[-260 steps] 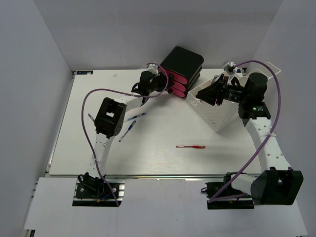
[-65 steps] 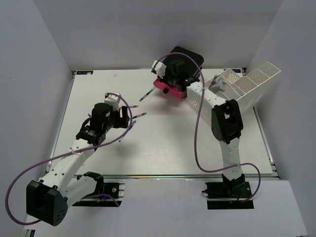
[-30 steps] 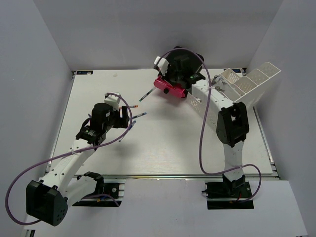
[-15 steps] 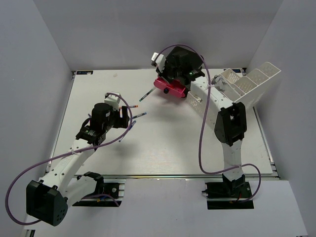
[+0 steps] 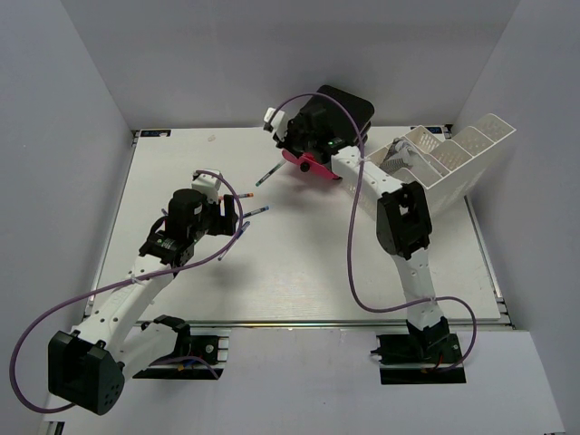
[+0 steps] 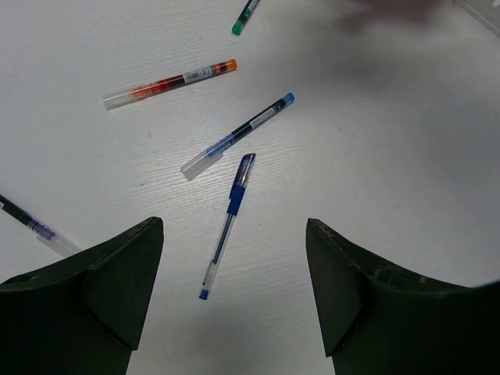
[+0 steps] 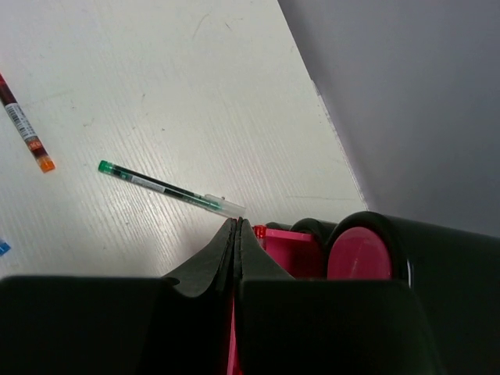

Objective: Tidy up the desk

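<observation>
Holds the left tool (image 6: 233,221) spread wide above the matte white tabletop (image 6: 391,156), gripping nothing. Shows from that wrist a slim blue pen (image 6: 227,225) under the gap, then a clear blue-capped pen (image 6: 238,137) and an orange-tipped red pen (image 6: 168,84). Presses the right tool (image 7: 237,234) shut on a thin edge of the pink drawer (image 7: 285,242), by the black drawer unit (image 5: 353,104) at the far edge, with a green pen (image 7: 164,187) near. Reveals only from above a perforated white tray (image 5: 453,154) tilted at right, a silver rail (image 5: 299,323) along the near edge, open room between.
</observation>
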Action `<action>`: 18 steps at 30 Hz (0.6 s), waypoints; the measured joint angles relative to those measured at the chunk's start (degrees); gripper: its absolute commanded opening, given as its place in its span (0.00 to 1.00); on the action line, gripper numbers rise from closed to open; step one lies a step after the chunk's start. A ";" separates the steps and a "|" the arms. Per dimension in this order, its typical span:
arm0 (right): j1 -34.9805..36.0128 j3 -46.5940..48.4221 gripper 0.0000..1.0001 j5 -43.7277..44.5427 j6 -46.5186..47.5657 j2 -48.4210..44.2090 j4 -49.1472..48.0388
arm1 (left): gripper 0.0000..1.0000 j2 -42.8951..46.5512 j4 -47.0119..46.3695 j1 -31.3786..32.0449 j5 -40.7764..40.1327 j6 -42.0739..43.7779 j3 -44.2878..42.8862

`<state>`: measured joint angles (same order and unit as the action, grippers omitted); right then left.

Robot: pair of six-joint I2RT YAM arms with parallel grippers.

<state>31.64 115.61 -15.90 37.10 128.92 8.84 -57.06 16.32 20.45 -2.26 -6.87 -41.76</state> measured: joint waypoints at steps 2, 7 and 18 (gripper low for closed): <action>0.17 0.76 0.00 0.20 0.46 1.01 -0.20 | 0.83 0.00 0.00 0.00 0.15 0.00 0.00; 0.33 1.49 0.00 1.25 1.70 2.51 -1.51 | 0.83 0.00 0.00 0.00 0.42 -0.02 0.00; 0.37 2.05 0.00 3.48 6.47 4.07 -4.07 | 0.83 0.00 0.00 0.00 1.22 -0.02 0.00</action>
<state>32.01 117.67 -12.43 43.57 132.99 4.78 -57.06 16.32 20.45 -1.04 -6.90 -41.76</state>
